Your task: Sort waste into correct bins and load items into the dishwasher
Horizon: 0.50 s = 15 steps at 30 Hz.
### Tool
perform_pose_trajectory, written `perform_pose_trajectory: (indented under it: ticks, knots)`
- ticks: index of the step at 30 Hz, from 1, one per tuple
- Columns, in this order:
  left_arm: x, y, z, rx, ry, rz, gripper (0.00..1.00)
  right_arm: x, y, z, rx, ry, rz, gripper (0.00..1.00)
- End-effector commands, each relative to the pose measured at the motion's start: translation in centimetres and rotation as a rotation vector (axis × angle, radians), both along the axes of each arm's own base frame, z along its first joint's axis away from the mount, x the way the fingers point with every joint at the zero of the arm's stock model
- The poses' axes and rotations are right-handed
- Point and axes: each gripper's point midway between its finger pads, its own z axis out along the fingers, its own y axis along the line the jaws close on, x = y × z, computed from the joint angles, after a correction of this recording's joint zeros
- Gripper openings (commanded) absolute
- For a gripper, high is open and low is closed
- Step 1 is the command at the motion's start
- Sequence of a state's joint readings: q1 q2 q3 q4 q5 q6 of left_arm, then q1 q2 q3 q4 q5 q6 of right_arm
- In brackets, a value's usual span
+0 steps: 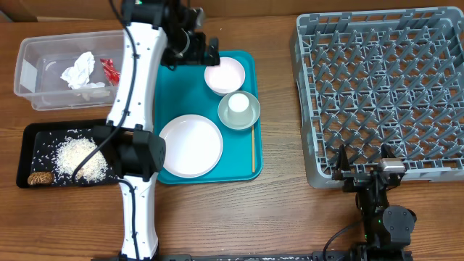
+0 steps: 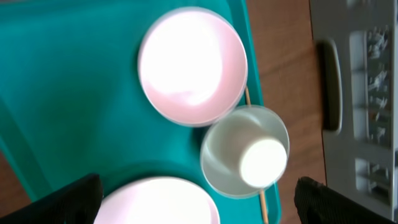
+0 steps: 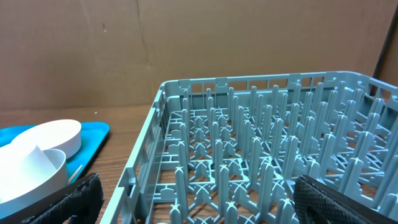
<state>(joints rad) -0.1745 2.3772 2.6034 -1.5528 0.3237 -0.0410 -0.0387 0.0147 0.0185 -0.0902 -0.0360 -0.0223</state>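
Overhead: white bowl (image 1: 225, 75) beside left hand (image 1: 212, 52)

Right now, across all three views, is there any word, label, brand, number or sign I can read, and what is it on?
No text can be read in any view.
Clear tub: a pale patch on its end wall, possibly a label; too small to tell.
Red wrapper: any print is too small to read.
Dish rack, teal tray: no markings visible.
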Motion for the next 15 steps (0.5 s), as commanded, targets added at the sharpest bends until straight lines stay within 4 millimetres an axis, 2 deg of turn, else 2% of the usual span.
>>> perform_pose_trajectory:
  ticks: [1, 5, 7, 9, 11, 15]
  knots:
    - [-1.4, -0.3, 0.5, 0.044, 0.019, -0.026, 1.0, 0.0, -0.2, -0.1, -0.001, -0.008, -0.011, 1.0]
    - [-4.0, -1.6, 0.3, 0.062, 0.098, -0.064, 1.0, 0.0, -0.2, -0.1, -0.001, -0.008, -0.011, 1.0]
    - [-4.2, -2.0, 0.3, 0.075, 0.094, -0.075, 1.0, 0.0, -0.2, -0.1, -0.001, -0.008, -0.011, 1.0]
    - [-4.1, -1.3, 0.6, 0.122, 0.085, -0.019, 1.0, 0.0, -0.2, -0.1, -0.001, -0.008, -0.011, 1.0]
    - [-4.0, -0.4, 1.5, 0.159, 0.063, 0.037, 1.0, 0.0, -0.2, -0.1, -0.001, -0.008, -0.011, 1.0]
    - [-4.6, -0.4, 4.2, 0.126, 0.009, 0.045, 1.0, 0.0, -0.2, -0.1, -0.001, -0.008, -0.011, 1.0]
